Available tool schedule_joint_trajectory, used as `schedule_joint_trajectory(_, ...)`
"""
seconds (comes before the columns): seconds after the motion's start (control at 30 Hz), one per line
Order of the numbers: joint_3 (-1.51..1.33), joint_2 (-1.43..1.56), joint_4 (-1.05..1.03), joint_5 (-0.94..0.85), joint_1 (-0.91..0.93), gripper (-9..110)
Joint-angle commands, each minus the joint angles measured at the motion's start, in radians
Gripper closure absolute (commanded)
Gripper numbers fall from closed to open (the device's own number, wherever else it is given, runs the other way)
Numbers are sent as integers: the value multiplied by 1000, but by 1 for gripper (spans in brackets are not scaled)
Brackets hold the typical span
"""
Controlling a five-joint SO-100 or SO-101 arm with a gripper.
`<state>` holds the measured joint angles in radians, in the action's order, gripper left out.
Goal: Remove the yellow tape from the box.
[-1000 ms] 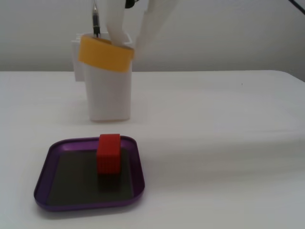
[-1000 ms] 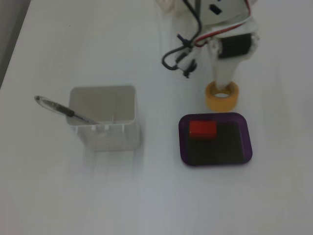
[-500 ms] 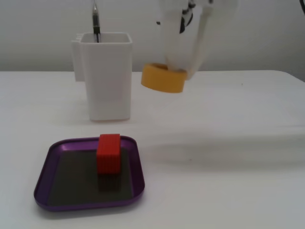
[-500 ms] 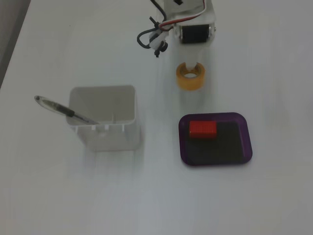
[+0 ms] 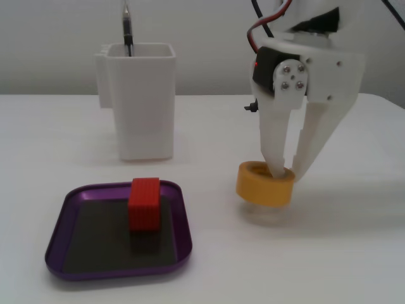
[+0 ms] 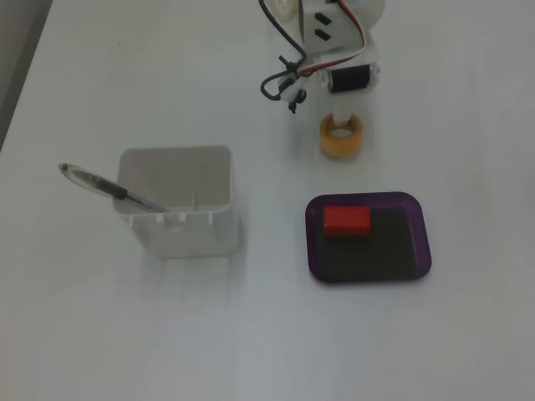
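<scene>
The yellow tape (image 5: pixel 266 185) is a thick yellow-orange roll and hangs just above the white table, right of the box, with its shadow under it. My gripper (image 5: pixel 286 172) is shut on the tape's rim, one finger inside the hollow centre and one outside. In the other fixed view the tape (image 6: pixel 341 136) lies beyond the box, just under the arm. The box (image 5: pixel 56 244) is a shallow purple tray with a dark bottom, also seen from above (image 6: pixel 311 242). It holds only a red ribbed block (image 5: pixel 144 204).
A tall white square container (image 5: pixel 142 101) stands behind the tray with a pen (image 5: pixel 127 28) in it. From above the container (image 6: pixel 180 217) is left of the tray and the red block (image 6: pixel 347 220) sits in the tray's upper left part.
</scene>
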<state>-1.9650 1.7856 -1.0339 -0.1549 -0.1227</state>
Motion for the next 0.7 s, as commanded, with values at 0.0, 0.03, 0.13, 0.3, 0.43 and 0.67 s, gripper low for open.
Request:
schedule_joint_trajectory(0.0, 5, 63, 11, -12, -41, 101)
schedule_joint_trajectory(0.03, 3, 63, 11, -11, -49, 101)
schedule_joint_trajectory(0.13, 3, 63, 11, -11, -54, 101)
schedule_joint_trajectory(0.3, 0, 63, 11, -12, -44, 101)
schedule_joint_trajectory(0.43, -2, 63, 3, -3, -44, 97)
schedule_joint_trajectory(0.67, 17, 81, -17, 0, -48, 90)
